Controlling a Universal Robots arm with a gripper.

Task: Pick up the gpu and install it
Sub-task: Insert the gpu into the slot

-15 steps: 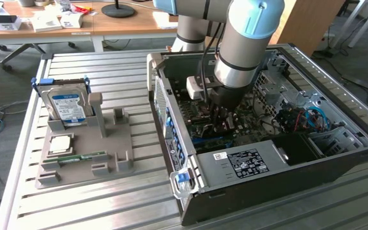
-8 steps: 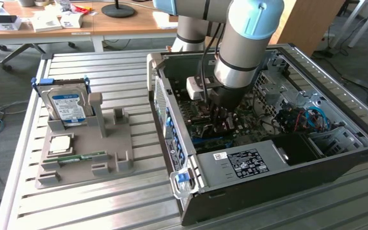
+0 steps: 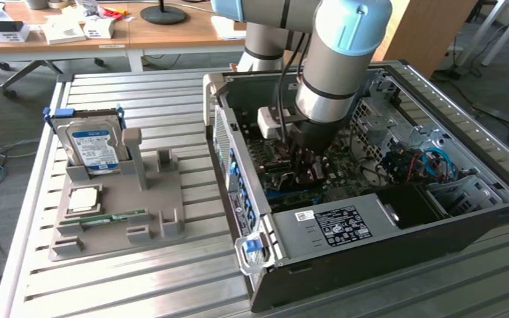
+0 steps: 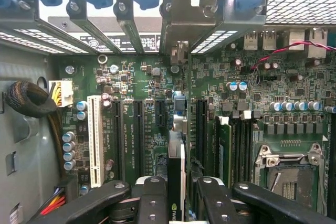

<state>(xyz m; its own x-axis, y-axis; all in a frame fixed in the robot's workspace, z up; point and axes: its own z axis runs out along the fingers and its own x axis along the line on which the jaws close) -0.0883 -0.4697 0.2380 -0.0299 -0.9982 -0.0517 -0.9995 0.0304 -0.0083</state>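
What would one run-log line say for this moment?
arm: inside computer case | jaws: shut on gpu | gpu: edge-on over motherboard slots | seating: cannot tell

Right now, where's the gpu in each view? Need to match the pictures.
Exterior view: inside the open case, at the claw tip, too dark to tell apart from the fingers.
Wrist view: gpu edge-on, gripped between the claw's fingers, over the slots.
Shared landmark: the green motherboard.
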